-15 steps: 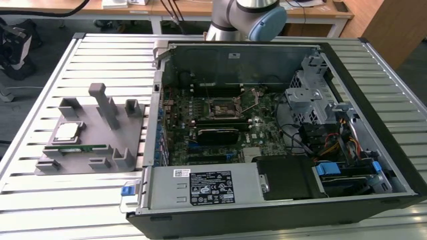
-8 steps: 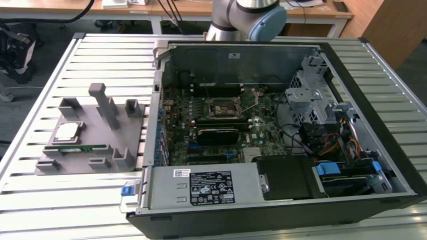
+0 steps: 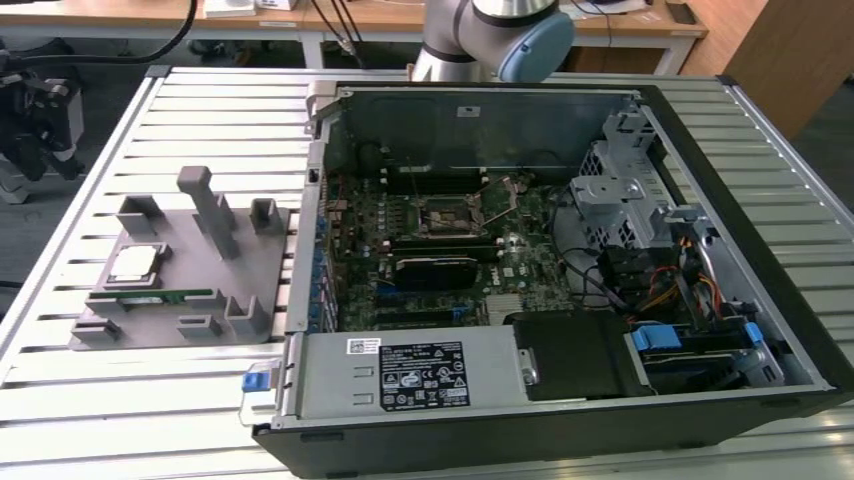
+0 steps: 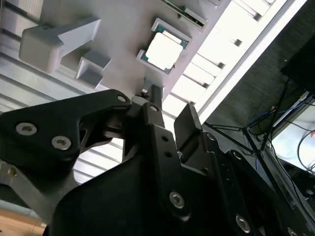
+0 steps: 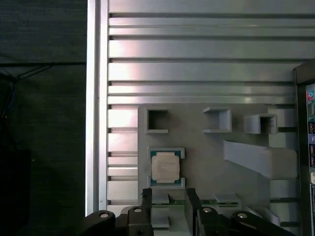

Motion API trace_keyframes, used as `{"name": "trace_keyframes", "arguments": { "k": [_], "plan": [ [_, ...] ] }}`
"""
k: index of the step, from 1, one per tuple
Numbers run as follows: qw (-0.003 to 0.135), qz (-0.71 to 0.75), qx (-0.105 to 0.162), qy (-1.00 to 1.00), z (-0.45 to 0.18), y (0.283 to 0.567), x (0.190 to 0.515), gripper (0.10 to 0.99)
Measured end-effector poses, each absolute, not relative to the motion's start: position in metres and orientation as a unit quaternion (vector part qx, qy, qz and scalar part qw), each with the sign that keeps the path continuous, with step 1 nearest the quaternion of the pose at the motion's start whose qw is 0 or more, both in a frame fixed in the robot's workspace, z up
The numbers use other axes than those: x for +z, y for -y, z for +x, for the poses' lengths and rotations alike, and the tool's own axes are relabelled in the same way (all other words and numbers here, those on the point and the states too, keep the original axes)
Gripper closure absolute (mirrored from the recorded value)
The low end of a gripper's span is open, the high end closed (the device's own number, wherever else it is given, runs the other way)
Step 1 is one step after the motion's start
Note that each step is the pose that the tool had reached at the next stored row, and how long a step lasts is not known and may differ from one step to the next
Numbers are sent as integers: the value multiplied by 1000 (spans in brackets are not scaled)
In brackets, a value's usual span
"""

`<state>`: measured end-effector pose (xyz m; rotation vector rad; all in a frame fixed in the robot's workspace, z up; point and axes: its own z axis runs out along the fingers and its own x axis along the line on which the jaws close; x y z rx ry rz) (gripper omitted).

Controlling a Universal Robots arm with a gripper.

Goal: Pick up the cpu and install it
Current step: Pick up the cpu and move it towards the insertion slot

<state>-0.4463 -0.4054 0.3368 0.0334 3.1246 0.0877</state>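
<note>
The arm [image 3: 483,40] rises at the top of the exterior view, a silver joint with a pale blue cap (the rest runs out of frame). In both wrist views the gripper [image 5: 169,200] [image 4: 171,110] points down, its two black fingers [image 5: 192,201] [image 4: 156,105] parted with nothing between them. Black linkages [image 4: 49,132] with bright screws flank them.

The small square cpu [image 3: 134,263] has a silver-white metal top and a thin green rim. The moulded plastic holder [image 3: 134,332] is matte pale grey. The metal tabletop [image 3: 80,395] is silver, striped with parallel ribs. The computer case [image 3: 534,440] is black, its motherboard [image 3: 354,230] dark green. The gripper [image 5: 168,195] is black.
</note>
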Motion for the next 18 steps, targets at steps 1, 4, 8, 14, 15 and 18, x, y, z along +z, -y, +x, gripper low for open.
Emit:
{"name": "trace_keyframes", "arguments": {
  "k": [1, 4, 8, 14, 15, 18],
  "plan": [
    [8, 11, 28, -1000, -446, 406, 335, 678],
    [8, 9, 28, -1000, -446, 406, 330, 561],
    [6, 0, 28, -1000, -446, 406, 322, 439],
    [4, -5, 28, -1000, -446, 406, 317, 439],
    [4, -5, 28, -1000, -446, 406, 316, 439],
    [4, -5, 28, -1000, -446, 406, 314, 439]
  ]
}}
